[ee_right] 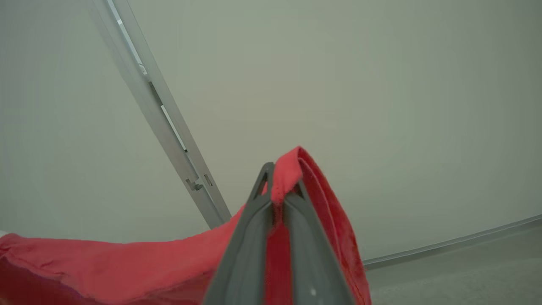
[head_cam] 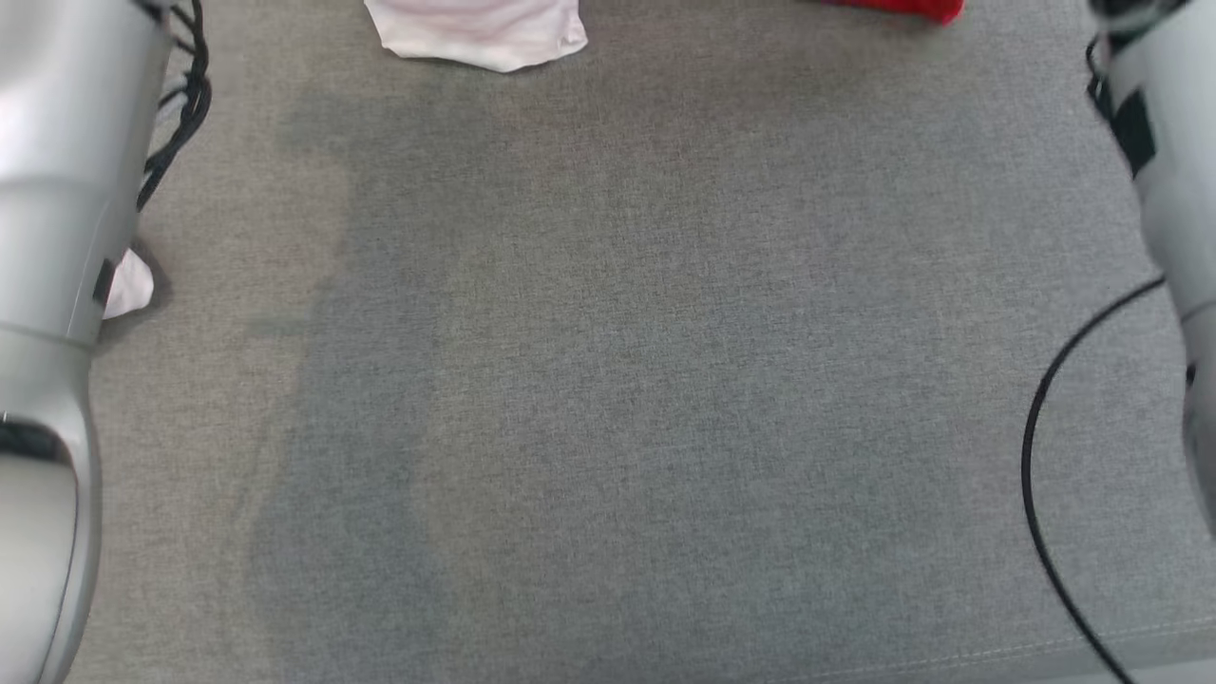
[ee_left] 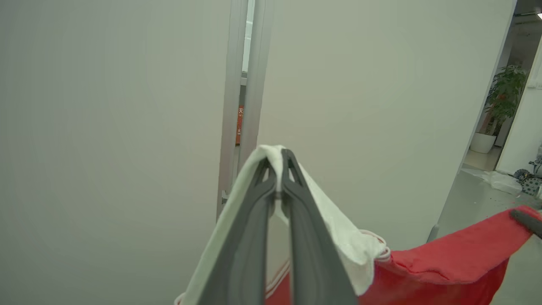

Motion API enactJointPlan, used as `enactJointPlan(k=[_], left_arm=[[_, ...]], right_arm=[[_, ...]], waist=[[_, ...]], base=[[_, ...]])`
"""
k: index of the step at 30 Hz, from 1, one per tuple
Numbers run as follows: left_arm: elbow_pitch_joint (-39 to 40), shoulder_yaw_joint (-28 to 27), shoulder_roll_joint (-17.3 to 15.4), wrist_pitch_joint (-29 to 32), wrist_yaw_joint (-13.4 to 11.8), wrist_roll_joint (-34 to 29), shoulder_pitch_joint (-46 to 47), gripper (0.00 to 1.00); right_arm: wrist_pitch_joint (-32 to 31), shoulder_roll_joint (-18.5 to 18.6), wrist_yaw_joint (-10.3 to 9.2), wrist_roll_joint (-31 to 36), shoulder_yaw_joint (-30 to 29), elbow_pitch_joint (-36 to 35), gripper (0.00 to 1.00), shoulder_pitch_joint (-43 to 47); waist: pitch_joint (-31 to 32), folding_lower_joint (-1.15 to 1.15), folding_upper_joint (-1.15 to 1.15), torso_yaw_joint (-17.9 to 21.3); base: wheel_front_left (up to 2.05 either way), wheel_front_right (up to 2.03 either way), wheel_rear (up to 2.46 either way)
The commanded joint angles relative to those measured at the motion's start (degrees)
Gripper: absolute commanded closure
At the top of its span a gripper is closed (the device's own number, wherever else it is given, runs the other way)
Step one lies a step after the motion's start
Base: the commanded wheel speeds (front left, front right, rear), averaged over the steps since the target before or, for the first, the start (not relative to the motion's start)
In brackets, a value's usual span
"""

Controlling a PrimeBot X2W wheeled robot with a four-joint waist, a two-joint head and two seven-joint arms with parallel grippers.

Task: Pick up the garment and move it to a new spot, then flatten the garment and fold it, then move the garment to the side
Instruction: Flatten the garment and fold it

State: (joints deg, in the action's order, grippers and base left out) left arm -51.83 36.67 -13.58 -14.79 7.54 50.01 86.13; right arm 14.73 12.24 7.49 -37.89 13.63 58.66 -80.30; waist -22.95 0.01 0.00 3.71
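Across the head view, a grey cloth-covered worktop (head_cam: 608, 380) lies bare between the left forearm (head_cam: 47, 190) and the right forearm (head_cam: 1173, 190). Its front seam crosses the lower right corner, and a black cable (head_cam: 1035, 475) loops over it beside the right forearm. The garment (head_cam: 475, 33) shows at the top edge, a white hem left of centre and a red strip further right. Whether it touches the cloth cannot be told.

Left wrist view: the left gripper (ee_left: 277, 163) has its jaws clenched on a white fold of the garment. The fold drapes over both fingers and runs down-right into red fabric. Behind stands a plain wall (ee_left: 127, 127) with a metal post (ee_left: 241, 106). A potted plant (ee_left: 504, 97) stands in an opening at far right.

Right wrist view: the right gripper (ee_right: 279, 182) has its jaws clenched on a red fold, and the fabric trails off to the lower left. At lower right the floor (ee_right: 465, 271) meets the wall.
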Motion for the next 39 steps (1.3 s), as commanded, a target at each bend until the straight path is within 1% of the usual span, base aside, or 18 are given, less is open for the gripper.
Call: enactJointPlan(k=[1,6,9,10,12,14,17,19,22,24,27,29,34,39], left_arm=[[2.94,-2.12,-1.14,-0.39,-0.33,-0.85,-4.42,1.00],[15.31,-8.53,-1.91,-0.34,-2.71,-5.12,-21.14,1.00],[22.79,-12.12,-1.36,-0.33,-4.76,-6.87,-33.19,1.00],[24.54,-12.48,-0.86,-0.32,-5.16,-6.85,-36.91,1.00],[28.84,-14.36,-0.08,-0.33,-6.10,-7.27,-43.89,1.00],[32.12,-14.26,0.73,-0.34,-6.74,-8.68,-50.88,1.00],[36.98,-16.33,2.10,-0.34,-8.61,-9.38,-61.26,1.00],[39.47,-16.98,2.91,-0.34,-9.23,-10.00,-67.24,1.00],[41.82,-18.32,3.56,-0.34,-9.50,-9.90,-74.76,1.00],[43.07,-19.01,4.25,-0.35,-9.63,-9.88,-79.45,1.00],[43.87,-17.84,4.70,-0.35,-9.16,-10.49,-85.51,1.00],[44.45,-17.02,5.33,-0.35,-9.37,-10.74,-88.98,1.00],[44.99,-15.40,6.20,-0.35,-9.66,-10.96,-95.15,1.00],[45.52,-14.49,5.75,-0.19,-9.29,-11.50,-97.72,1.00]], right_arm=[[0.39,0.51,-0.01,-2.36,1.05,-2.61,1.00,4.86],[0.43,2.68,-0.01,-9.10,3.89,-12.23,1.00,19.79],[0.47,3.73,-0.01,-12.49,4.73,-18.11,1.00,29.01],[0.47,4.12,-0.01,-13.41,4.71,-19.65,1.00,31.67],[0.49,4.94,-0.01,-14.85,4.00,-23.02,1.00,37.29],[0.48,4.98,-0.01,-16.88,2.05,-26.24,1.00,43.55],[0.49,4.86,-0.01,-17.60,0.43,-30.45,1.00,53.08],[0.48,4.55,-0.01,-17.65,-0.49,-32.20,1.00,58.62],[0.49,4.13,-0.01,-17.29,-2.33,-33.81,1.00,65.95],[0.49,4.35,-0.01,-15.41,-3.44,-35.00,1.00,70.04],[0.49,3.61,-0.01,-14.54,-5.78,-36.63,1.00,75.61],[-0.02,3.67,-0.01,-13.13,-6.81,-37.86,1.00,78.64],[-2.44,2.90,-0.01,-9.49,-9.91,-40.66,1.00,85.30],[-5.38,1.33,-0.02,-6.42,-14.93,-42.85,1.00,90.51]], waist=[[1.56,-0.01,0.00,-0.28],[5.16,-0.01,0.00,-0.51],[6.96,-0.01,0.00,-0.65],[7.50,-0.01,0.00,-0.76],[8.67,-0.01,0.00,-0.97],[10.01,-0.01,0.00,-1.49],[11.61,-0.01,0.00,-1.54],[12.53,-0.01,0.00,-1.59],[14.16,-0.01,0.00,-2.13],[15.11,-0.01,0.00,-2.33],[16.25,-0.01,0.00,-2.70],[16.92,-0.01,0.00,-2.86],[18.36,-0.01,0.00,-3.57],[19.31,-0.01,0.00,-4.31]], base=[[0.00,0.00,0.00],[0.00,0.00,0.00],[0.00,0.00,0.00],[0.00,0.00,0.00],[0.00,0.00,0.00],[0.00,0.00,0.00],[0.00,0.00,0.00],[0.00,0.00,0.00],[0.00,0.00,0.00],[0.00,0.00,0.00],[0.00,0.00,0.00],[0.00,0.00,0.00],[0.00,0.00,0.00],[0.00,0.00,0.00]])
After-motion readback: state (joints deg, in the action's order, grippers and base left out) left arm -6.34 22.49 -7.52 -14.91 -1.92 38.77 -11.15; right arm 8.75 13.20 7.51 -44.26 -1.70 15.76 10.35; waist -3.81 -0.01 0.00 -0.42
